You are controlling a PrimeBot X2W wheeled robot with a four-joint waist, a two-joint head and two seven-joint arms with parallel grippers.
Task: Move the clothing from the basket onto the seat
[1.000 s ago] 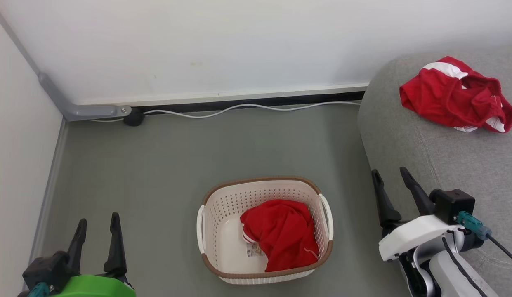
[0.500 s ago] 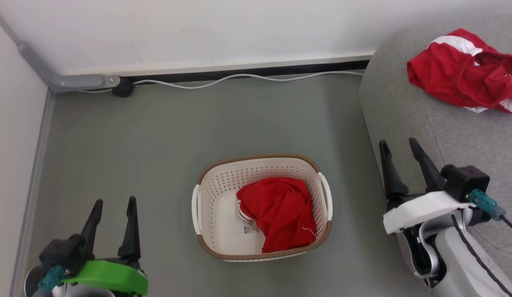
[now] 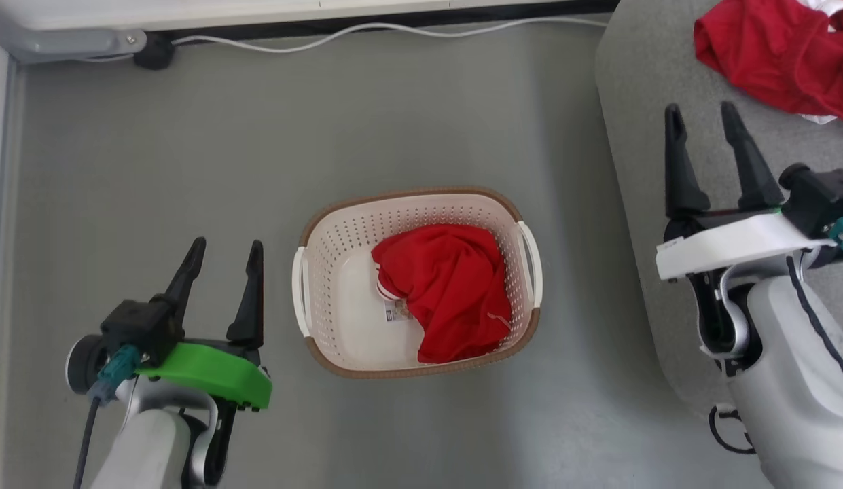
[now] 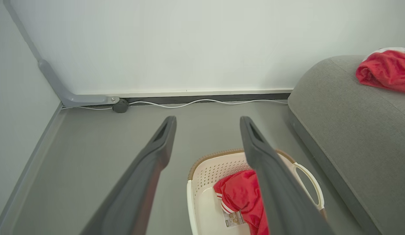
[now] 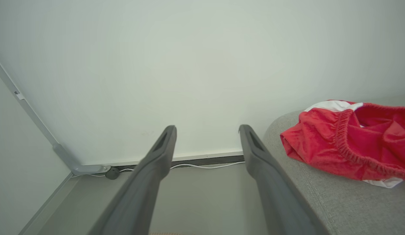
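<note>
The cream basket (image 3: 326, 272) with a brown rim stands on the grey floor in the middle of the head view, also in the left wrist view as the basket (image 4: 202, 173). One red garment (image 3: 448, 288) lies crumpled in its right half. A second red garment (image 3: 774, 58) with white trim rests on the grey sofa (image 3: 652, 115) at the upper right, and the right wrist view shows this garment (image 5: 349, 150) on the sofa (image 5: 336, 202). My left gripper (image 3: 225, 250) is open, empty, left of the basket. My right gripper (image 3: 701, 117) is open, empty, over the sofa's edge.
A white cable (image 3: 339, 37) runs along the dark skirting at the wall. A grey conduit (image 3: 61, 44) and a black plug (image 3: 153, 51) sit in the far left corner. Bare grey floor surrounds the basket. A wall closes the left side.
The head camera has tilted down, so basket, sofa and wall have shifted up in view. Both grippers appear higher in the picture and remain open.
</note>
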